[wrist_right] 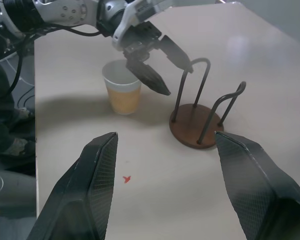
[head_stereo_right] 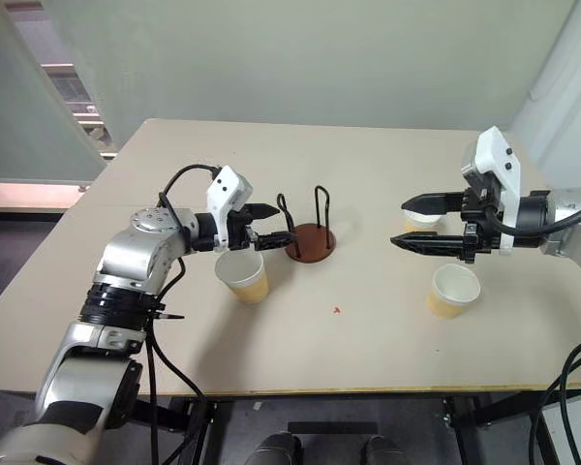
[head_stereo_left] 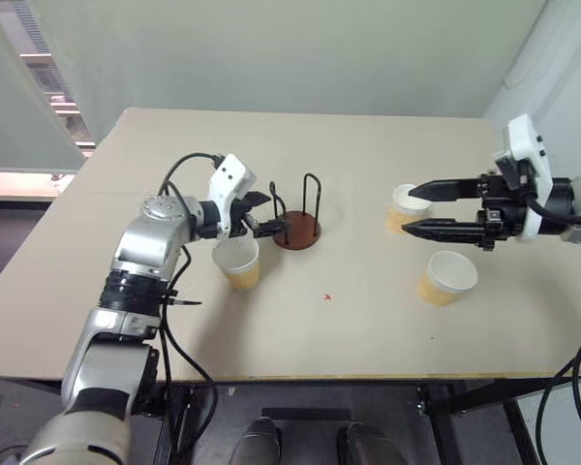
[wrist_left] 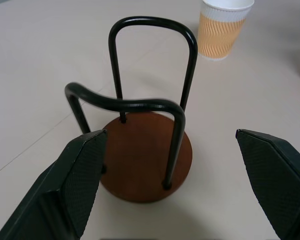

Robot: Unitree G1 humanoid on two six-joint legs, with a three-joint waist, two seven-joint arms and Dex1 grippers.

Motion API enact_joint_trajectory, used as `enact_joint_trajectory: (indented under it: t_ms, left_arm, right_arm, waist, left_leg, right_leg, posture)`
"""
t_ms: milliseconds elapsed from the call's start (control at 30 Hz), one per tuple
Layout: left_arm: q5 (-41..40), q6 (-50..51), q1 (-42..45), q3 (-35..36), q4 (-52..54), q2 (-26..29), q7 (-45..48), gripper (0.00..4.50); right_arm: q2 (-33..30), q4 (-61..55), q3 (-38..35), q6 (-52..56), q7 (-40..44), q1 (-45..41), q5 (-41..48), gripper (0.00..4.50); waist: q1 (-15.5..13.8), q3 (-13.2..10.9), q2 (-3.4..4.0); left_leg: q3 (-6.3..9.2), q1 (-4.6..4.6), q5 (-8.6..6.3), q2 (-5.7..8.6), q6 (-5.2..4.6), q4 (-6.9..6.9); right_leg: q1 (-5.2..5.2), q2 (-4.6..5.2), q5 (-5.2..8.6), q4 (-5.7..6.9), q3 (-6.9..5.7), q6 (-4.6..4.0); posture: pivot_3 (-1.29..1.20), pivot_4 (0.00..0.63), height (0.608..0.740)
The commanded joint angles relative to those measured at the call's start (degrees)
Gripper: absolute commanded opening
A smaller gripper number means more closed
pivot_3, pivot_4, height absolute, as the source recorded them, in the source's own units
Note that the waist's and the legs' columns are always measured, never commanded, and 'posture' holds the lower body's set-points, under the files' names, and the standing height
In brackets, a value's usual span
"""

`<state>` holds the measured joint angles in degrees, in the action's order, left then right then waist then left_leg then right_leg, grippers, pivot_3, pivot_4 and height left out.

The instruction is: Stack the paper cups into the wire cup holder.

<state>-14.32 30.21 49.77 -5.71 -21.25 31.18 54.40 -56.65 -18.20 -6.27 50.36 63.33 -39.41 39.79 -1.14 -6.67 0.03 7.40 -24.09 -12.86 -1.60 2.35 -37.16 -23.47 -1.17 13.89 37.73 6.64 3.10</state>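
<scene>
Three paper cups (head_stereo_left: pixel 238 263) stand apart on the desk (head_stereo_left: pixel 368 320), the wire cup holder (head_stereo_left: pixel 298 225) empty between them; both the left hand (head_stereo_left: pixel 263 215) and the right hand (head_stereo_left: pixel 421 208) gape, holding nothing; the cups look light and crushable, so grip the wall gently below the rim.

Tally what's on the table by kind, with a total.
Paper cups: 3, namely one by the left gripper, one behind the right gripper, one near the right edge
Wire cup holder: 1
Small red mark on the tabletop: 1
Total: 5
</scene>
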Motion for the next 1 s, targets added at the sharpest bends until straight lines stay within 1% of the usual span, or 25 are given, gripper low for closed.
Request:
enact_joint_trajectory:
  t_ms: [33,167,267,300,500,533,567,633,667,867,1000]
  left_arm:
    - [1.28,-2.66,1.89,0.04,-1.11,-1.24,-0.59,4.44]
    - [3.24,-5.82,3.23,0.53,-5.54,-2.88,-2.57,4.44]
    - [3.48,-6.95,4.21,1.14,-7.38,-3.92,-3.22,3.87]
    - [3.55,-7.15,4.29,1.17,-7.58,-4.06,-3.2,3.61]
    - [4.08,-8.73,4.33,1.43,-9.38,-4.73,-4.27,1.5]
    - [4.09,-8.84,4.32,1.43,-9.47,-4.84,-4.3,1.23]
    - [4.13,-8.93,4.35,1.41,-9.57,-4.98,-4.3,0.78]
    - [4.18,-8.99,4.23,1.3,-9.45,-5.2,-3.89,0.21]
    - [4.15,-8.98,4.17,1.32,-9.36,-5.29,-3.68,0.08]
    - [3.15,-8.17,3.63,1.13,-7.0,-4.99,-0.75,0.08]
    - [0.45,-4.41,1.77,-0.18,2.39,-3.11,5.8,0.08]
  right_arm:
    - [-1.04,-1.47,-2.7,-0.65,-0.64,-0.49,1.04,3.16]
    - [-1.08,-1.61,-2.76,-0.76,-1.04,-0.06,1.18,3.16]
    - [-1.14,-1.54,-2.72,-0.91,-1.24,0.1,1.23,3.16]
    - [-1.16,-1.52,-2.69,-0.99,-1.26,0.15,1.21,3.16]
    - [-1.14,-1.57,-2.7,-1.45,-1.56,0.6,1.01,3.16]
    - [-1.18,-1.63,-2.72,-1.54,-1.61,0.73,1.01,3.16]
    - [-1.21,-1.6,-2.69,-1.71,-1.65,0.85,0.93,3.16]
    - [-1.33,-1.6,-2.6,-2.15,-1.65,1.17,0.64,3.16]
    - [-1.36,-1.59,-2.57,-2.32,-1.67,1.29,0.57,3.16]
    - [-2.23,-1.55,-2.87,-2.63,-1.45,1.69,0.7,3.16]
    - [-5.31,-1.38,-4.91,-2.46,-0.17,2.86,1.16,3.16]
  waist:
    - [-0.04,0.0,0.0]
    - [-0.08,0.0,0.0]
    - [-0.09,-0.01,-0.01]
    - [-0.09,-0.02,-0.02]
    - [-0.11,-0.02,-0.03]
    - [-0.11,-0.02,-0.02]
    - [-0.12,-0.02,-0.02]
    - [-0.11,-0.02,-0.03]
    - [-0.11,-0.02,-0.03]
    - [-0.12,-0.02,-0.03]
    - [-0.19,-0.02,-0.04]
  left_leg:
    - [0.0,0.0,0.0,0.01,0.0,-0.01]
    - [-0.01,0.0,0.0,0.02,0.0,-0.04]
    - [-0.02,0.0,0.0,0.03,0.0,-0.07]
    - [-0.03,0.0,0.0,0.04,0.0,-0.08]
    - [-0.07,0.0,-0.01,0.15,-0.02,-0.08]
    - [-0.07,0.0,-0.01,0.17,-0.02,-0.09]
    - [-0.07,0.0,-0.01,0.22,-0.03,-0.09]
    - [-0.07,0.0,0.0,0.31,-0.06,-0.1]
    - [-0.06,0.0,-0.01,0.37,-0.07,-0.11]
    - [-0.07,-0.01,-0.04,0.64,-0.19,-0.19]
    - [-0.04,-0.14,-0.06,0.72,-0.22,-0.26]
  right_leg:
    - [0.0,0.0,0.0,0.0,0.0,0.02]
    - [0.01,0.01,-0.03,0.0,0.05,0.08]
    - [0.02,0.01,-0.04,0.0,0.06,0.12]
    - [0.02,0.02,-0.05,-0.01,0.07,0.14]
    - [0.03,0.04,-0.03,-0.02,0.05,0.25]
    - [0.03,0.05,-0.03,-0.02,0.05,0.26]
    - [0.04,0.1,-0.01,-0.02,0.06,0.3]
    - [0.04,0.17,0.0,-0.02,0.05,0.36]
    - [0.08,0.2,0.03,-0.02,0.05,0.43]
    - [0.15,0.36,0.08,-0.02,0.05,0.66]
    - [0.13,0.41,0.12,-0.07,0.06,0.75]
  posture:
    - [0.0,0.15,0.74]
    - [0.0,0.15,0.74]
    - [0.0,0.15,0.74]
    - [0.0,0.15,0.74]
    - [0.0,0.15,0.74]
    - [0.0,0.15,0.74]
    - [0.0,0.15,0.74]
    - [0.0,0.15,0.74]
    - [0.0,0.15,0.74]
    - [0.0,0.15,0.74]
    - [0.0,0.15,0.74]
